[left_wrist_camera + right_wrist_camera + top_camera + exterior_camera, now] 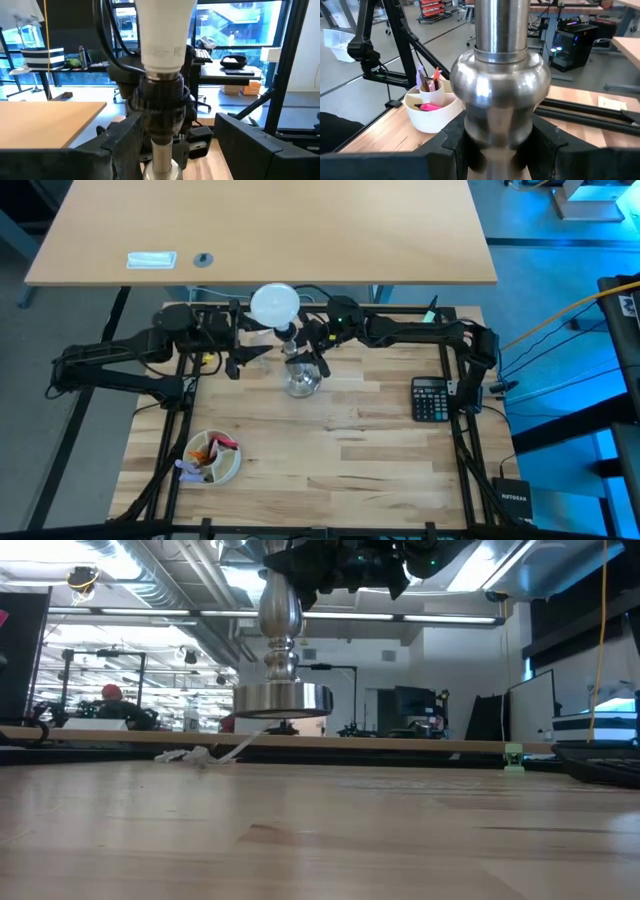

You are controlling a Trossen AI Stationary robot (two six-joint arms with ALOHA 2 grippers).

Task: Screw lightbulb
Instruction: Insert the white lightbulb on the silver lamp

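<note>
Lightbulb [274,304] and silver stand [300,377] meet between the two tools at the far middle of the tabletop [340,450]. The white bulb sits with its screw base in the stand's black socket [161,107], its domed head above; in the left wrist view a band of metal thread still shows between bulb [164,35] and socket.

The right tool [316,352] is clamped on the stand: in its wrist view both dark fingers [546,141] press the sides of the stem just under the round polished knob [501,95]. In the low view the stand's flared foot [282,700] hangs clear above the wood, with the arms dark above it.

The left tool [248,358] sits just beside the stand on the side away from the right tool. Its fingers [125,140] are spread, one on either side of the socket and stem, and I cannot tell whether they touch it.

Nearer the front edge on the left tool's side, well apart from both tools, a white bowl [213,457] holds pens and markers; the right wrist view shows that bowl [431,111] beyond the stand. A black calculator [432,398] lies on the right arm's side, near that arm's base. A white scrap or cord [205,753] lies on the wood behind the foot.
</note>
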